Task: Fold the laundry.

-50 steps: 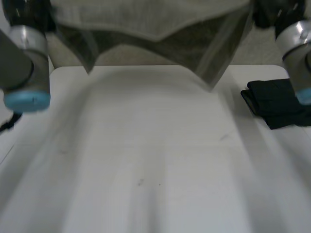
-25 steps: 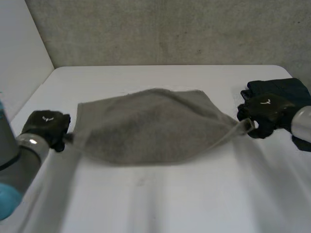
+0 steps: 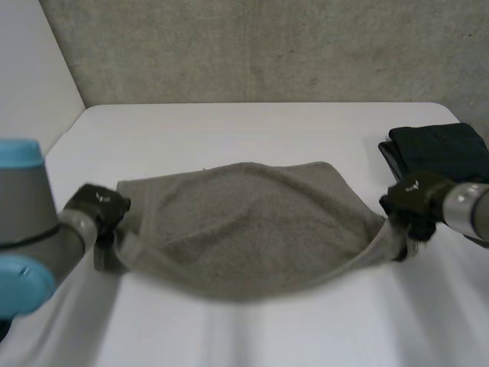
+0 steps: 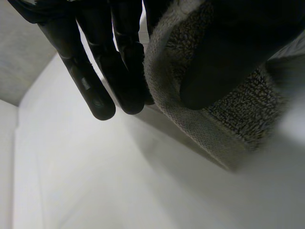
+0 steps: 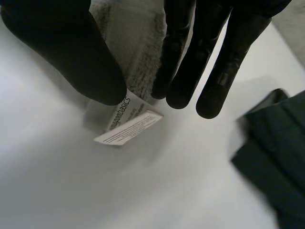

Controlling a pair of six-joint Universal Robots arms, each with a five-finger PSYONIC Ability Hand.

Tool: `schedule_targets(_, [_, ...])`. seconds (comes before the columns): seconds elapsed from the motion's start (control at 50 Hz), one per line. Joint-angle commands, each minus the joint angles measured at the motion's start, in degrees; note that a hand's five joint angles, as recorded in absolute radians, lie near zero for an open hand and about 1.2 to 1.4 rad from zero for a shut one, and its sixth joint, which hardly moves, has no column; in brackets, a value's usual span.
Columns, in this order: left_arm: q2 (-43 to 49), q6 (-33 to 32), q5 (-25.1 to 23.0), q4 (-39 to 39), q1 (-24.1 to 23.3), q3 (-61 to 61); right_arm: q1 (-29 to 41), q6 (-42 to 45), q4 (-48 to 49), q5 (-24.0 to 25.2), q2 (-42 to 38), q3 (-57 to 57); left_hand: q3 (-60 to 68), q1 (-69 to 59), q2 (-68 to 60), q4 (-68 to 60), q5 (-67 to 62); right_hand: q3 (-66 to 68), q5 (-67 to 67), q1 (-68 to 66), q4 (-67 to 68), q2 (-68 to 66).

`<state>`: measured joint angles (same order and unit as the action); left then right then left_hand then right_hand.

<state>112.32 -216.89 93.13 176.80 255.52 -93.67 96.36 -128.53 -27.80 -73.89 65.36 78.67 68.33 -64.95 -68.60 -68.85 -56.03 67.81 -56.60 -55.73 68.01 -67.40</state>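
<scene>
A grey-brown towel lies spread across the middle of the white table, sagging toward the front. My left hand pinches its left corner; in the left wrist view the thumb presses the towel's hemmed edge against the fingers. My right hand pinches the right corner. In the right wrist view the towel runs between thumb and fingers, with a white care label hanging below them.
A folded dark garment lies at the table's right edge just behind my right hand, also the dark garment beside the fingers in the right wrist view. A grey wall backs the table.
The towel came down from hanging high in the air onto the table. Both hands then drew it toward the front edge, still holding its corners.
</scene>
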Motion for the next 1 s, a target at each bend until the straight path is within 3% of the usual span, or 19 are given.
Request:
schedule_targets(0.02, [9.1, 0.1, 5.0, 1.4, -1.3, 26.4, 6.2, -6.9, 10.2, -7.7, -7.7, -19.1, 11.7, -15.1, -11.4, -11.1, -14.0, 12.2, -13.4, -24.3, 12.0, -12.6])
schedule_targets(0.16, [9.3, 0.6, 5.6, 13.2, -1.5, 45.7, 6.9, -18.3, 29.8, -8.5, -7.8, -37.7, 11.7, -15.1, -11.4, -11.1, -14.0, 12.2, -13.4, -24.3, 12.0, -12.6])
schedule_targets(0.24, [8.5, 0.8, 6.8, 26.1, -1.7, 51.6, 7.2, -24.1, 43.6, -9.8, -6.1, -39.9, 11.7, -15.1, -11.4, -11.1, -14.0, 12.2, -13.4, -24.3, 12.0, -12.6])
schedule_targets(0.34, [5.7, 1.4, 10.4, 31.6, -3.0, 50.5, 7.2, -27.6, 55.0, -11.1, -3.7, -36.3, 11.7, -15.1, -11.4, -11.1, -14.0, 12.2, -13.4, -24.3, 12.0, -12.6])
schedule_targets(0.5, [2.9, 8.6, 10.7, 30.2, -2.5, 36.2, 6.6, -27.9, 54.7, -7.4, -3.4, -25.1, 11.7, -15.1, -11.4, -11.1, -14.0, 12.2, -13.4, -24.3, 12.0, -12.6])
schedule_targets(0.74, [5.1, 10.0, 10.2, 30.1, -3.3, 9.4, 4.1, -27.2, 52.4, 7.4, -4.1, -2.0, 11.7, -15.1, -11.4, -11.1, -14.0, 12.2, -13.4, -24.3, 12.0, -12.6])
schedule_targets(0.86, [7.0, 9.7, 10.2, 28.7, -3.8, 0.9, 1.0, -26.0, 45.0, 14.2, -3.8, 5.7, 11.7, -15.1, -11.4, -11.1, -14.0, 12.2, -13.4, -24.3, 12.0, -12.6])
schedule_targets(1.0, [-1.6, 9.6, 10.1, 21.8, -2.9, -5.4, -4.2, -22.3, 26.4, 18.0, 0.5, 6.8, 11.7, -15.1, -11.4, -11.1, -14.0, 12.2, -13.4, -24.3, 12.0, -12.6])
